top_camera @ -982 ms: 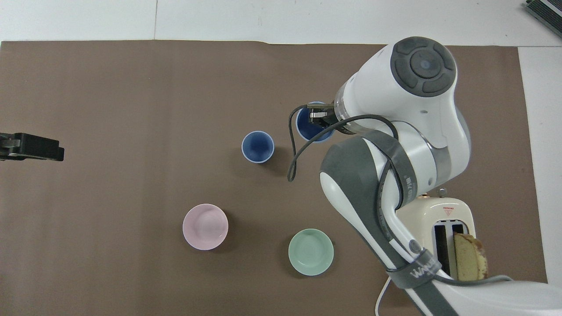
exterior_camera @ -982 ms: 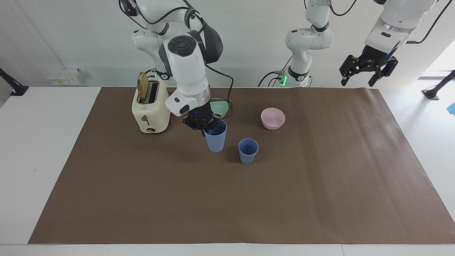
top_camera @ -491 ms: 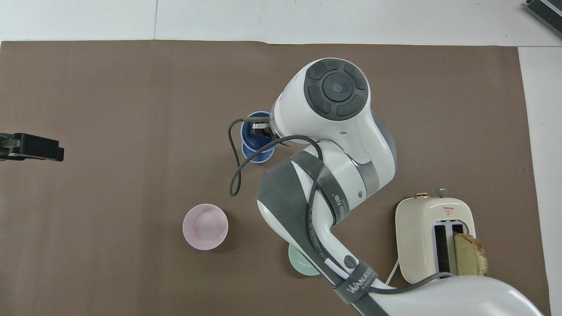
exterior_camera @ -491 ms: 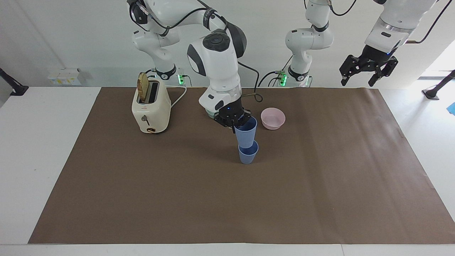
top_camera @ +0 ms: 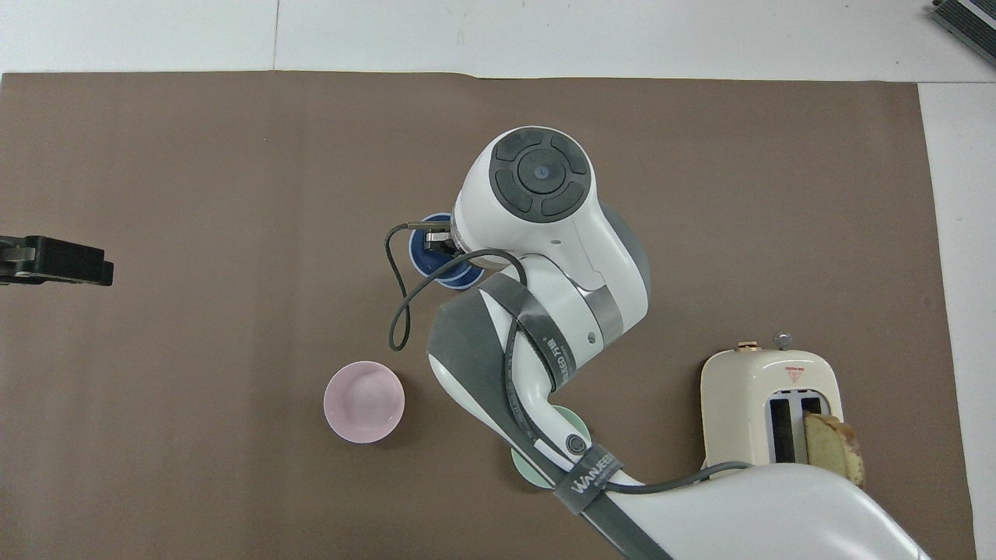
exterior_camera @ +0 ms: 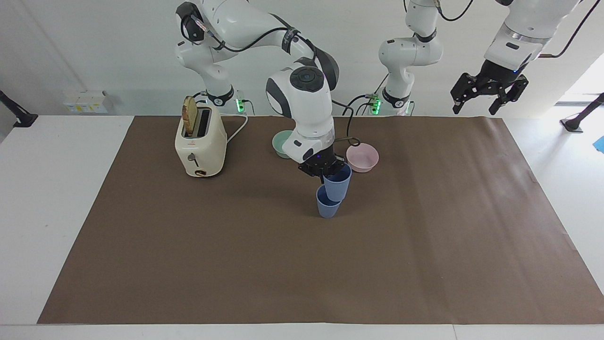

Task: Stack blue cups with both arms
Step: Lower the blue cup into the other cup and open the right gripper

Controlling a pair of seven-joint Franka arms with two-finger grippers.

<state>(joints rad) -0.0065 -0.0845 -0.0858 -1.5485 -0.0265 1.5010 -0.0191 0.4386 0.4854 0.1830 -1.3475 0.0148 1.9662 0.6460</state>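
Note:
One blue cup (exterior_camera: 327, 208) stands upright on the brown mat, mid-table. My right gripper (exterior_camera: 325, 174) is shut on the rim of a second blue cup (exterior_camera: 338, 185), which hangs tilted with its base at the standing cup's mouth. From overhead the right arm covers most of both; the held cup (top_camera: 424, 249) and a sliver of the standing cup (top_camera: 461, 278) show beside the right gripper (top_camera: 437, 237). My left gripper (exterior_camera: 474, 109) waits open, high over the left arm's end of the table, and its black tip (top_camera: 78, 264) shows at the overhead view's edge.
A cream toaster (exterior_camera: 200, 141) holding a slice of bread stands toward the right arm's end. A green bowl (exterior_camera: 282, 141) and a pink bowl (exterior_camera: 362, 157) sit nearer to the robots than the cups. The brown mat (exterior_camera: 424, 245) covers the table.
The right gripper carried its blue cup sideways from beside the toaster to over the standing cup, lowering and tilting it at that cup's mouth. The left arm has not moved.

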